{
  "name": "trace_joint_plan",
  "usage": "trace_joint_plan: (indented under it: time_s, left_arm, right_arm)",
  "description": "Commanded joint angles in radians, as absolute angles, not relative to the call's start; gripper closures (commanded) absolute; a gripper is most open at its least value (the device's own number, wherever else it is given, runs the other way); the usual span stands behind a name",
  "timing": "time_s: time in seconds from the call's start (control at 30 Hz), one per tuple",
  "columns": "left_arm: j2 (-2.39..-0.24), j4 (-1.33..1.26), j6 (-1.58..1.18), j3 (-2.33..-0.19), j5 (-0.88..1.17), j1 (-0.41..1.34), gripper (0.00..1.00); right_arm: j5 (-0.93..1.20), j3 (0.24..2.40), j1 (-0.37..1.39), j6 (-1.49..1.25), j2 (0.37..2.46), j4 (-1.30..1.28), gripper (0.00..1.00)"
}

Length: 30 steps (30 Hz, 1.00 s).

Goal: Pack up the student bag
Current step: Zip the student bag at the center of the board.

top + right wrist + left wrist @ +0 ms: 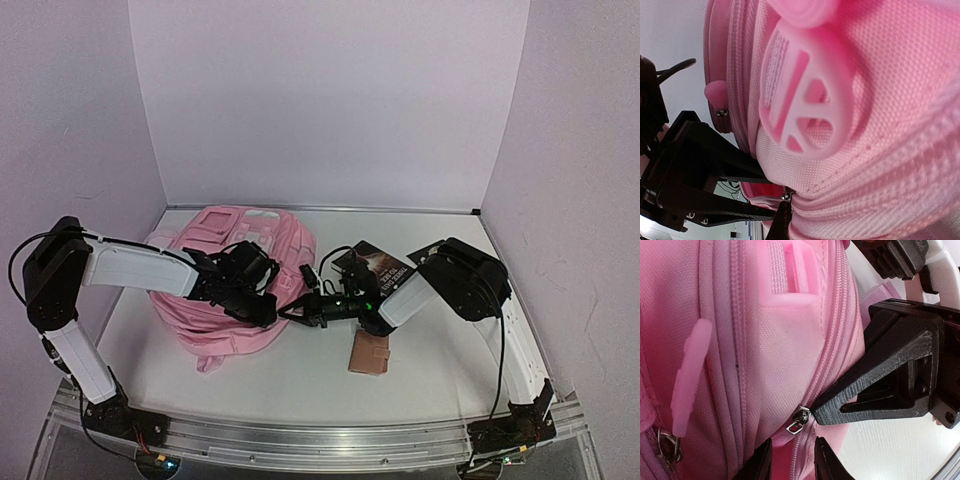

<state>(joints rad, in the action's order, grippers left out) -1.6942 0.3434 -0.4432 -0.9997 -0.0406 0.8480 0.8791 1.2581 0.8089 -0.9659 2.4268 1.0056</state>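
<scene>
left gripper (792, 452) — jaws narrow, pinching student bag (780, 355) fabric; right gripper (816, 409) — jaws closed at zip pull (799, 421)

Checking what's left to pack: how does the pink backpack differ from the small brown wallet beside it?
The student bag is pink and by far the larger; the brown wallet is small. The bag is soft and bulging, the wallet flat and rectangular. The bag lies left of centre, the wallet right. Both rest on the table.

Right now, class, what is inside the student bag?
The student bag shows only pink outer fabric and a zipper pull; its inside is covered, contents unseen.
</scene>
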Motion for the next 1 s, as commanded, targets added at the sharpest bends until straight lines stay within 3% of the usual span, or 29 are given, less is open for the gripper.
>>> trace_joint_plan:
  time_s: [0.0, 0.27, 0.53, 0.8, 0.83, 0.97]
  left_arm:
    - [-1.746, 0.413, -0.383, -1.033, -0.191, 0.792, 0.70]
    - [-1.856, 0.427, -0.359, -1.053, -0.213, 0.792, 0.65]
    - [-1.789, 0.399, -0.382, -1.051, -0.105, 0.805, 0.89]
    - [-1.694, 0.502, -0.384, -1.133, -0.138, 0.824, 1.00]
    - [-1.696, 0.517, -0.382, -1.144, -0.140, 0.829, 1.00]
    - [-1.701, 0.560, -0.382, -1.169, -0.159, 0.850, 1.00]
  right_arm:
    - [0.971, 1.213, 0.838, -0.938, 2.419, 0.962, 1.00]
    - [0.975, 1.209, 0.838, -0.939, 2.416, 0.964, 1.00]
    - [0.973, 1.218, 0.838, -0.931, 2.412, 0.963, 1.00]
    - [0.935, 1.226, 0.822, -0.936, 2.418, 0.952, 1.00]
    - [0.932, 1.227, 0.817, -0.940, 2.416, 0.951, 0.97]
    - [0.920, 1.247, 0.795, -0.958, 2.406, 0.951, 0.69]
